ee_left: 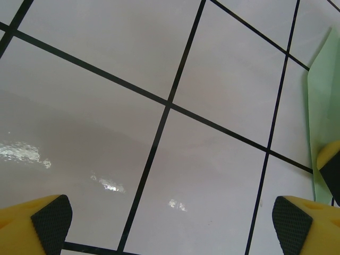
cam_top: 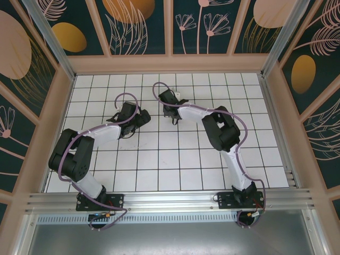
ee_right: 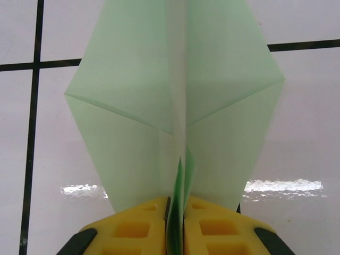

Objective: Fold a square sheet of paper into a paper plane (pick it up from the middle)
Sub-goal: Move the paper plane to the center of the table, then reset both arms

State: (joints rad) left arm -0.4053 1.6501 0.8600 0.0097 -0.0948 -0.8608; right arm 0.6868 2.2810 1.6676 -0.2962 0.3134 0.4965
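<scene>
Right wrist view: my right gripper (ee_right: 176, 212) pinches the paper plane (ee_right: 175, 95) by its centre keel, how firmly I can't tell; wings fan out ahead of the jaws. My left gripper (ee_left: 171, 219) stands spread wide, the plane just outside its right pad. Folding looks nearly done, so next I'd release without dragging it.

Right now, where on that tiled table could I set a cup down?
The near tiles between the left arm and right arm are bare, so is the far row by the back wall. Crowded: the middle, where the left pincer and right pincer, pinching the paper plane, nearly meet.
</scene>
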